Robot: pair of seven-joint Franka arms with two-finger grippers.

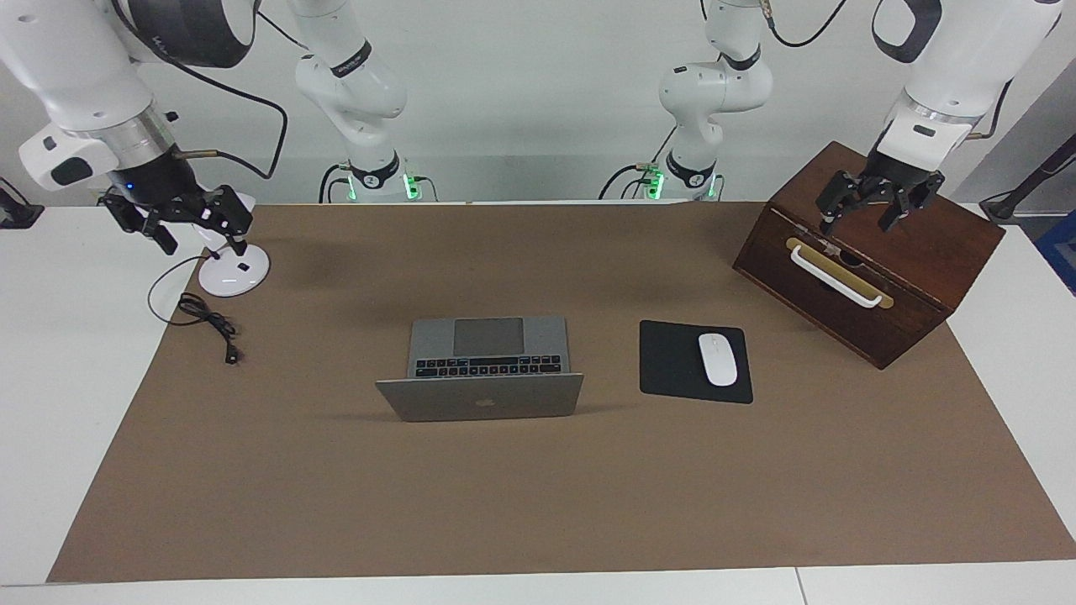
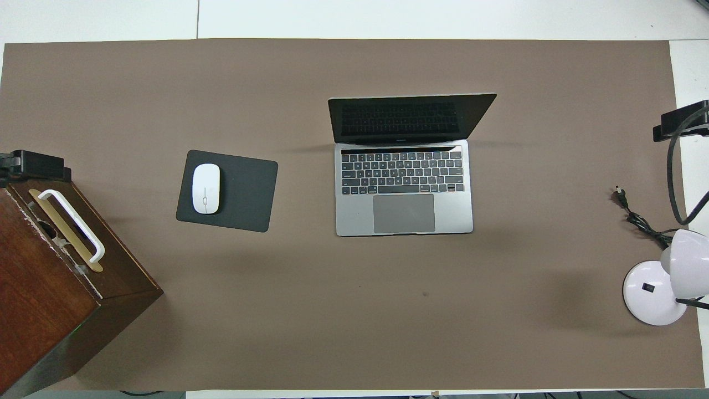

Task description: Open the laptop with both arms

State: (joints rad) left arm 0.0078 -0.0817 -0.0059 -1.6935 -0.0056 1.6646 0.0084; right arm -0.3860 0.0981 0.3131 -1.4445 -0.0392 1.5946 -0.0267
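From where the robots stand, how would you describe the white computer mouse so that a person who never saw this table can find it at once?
Start from the open laptop in the middle of the brown table cover. Beside it, toward the left arm's end of the table, lies a black mouse pad. The white computer mouse rests on that pad, at the edge away from the laptop; it is the only small white oval there.
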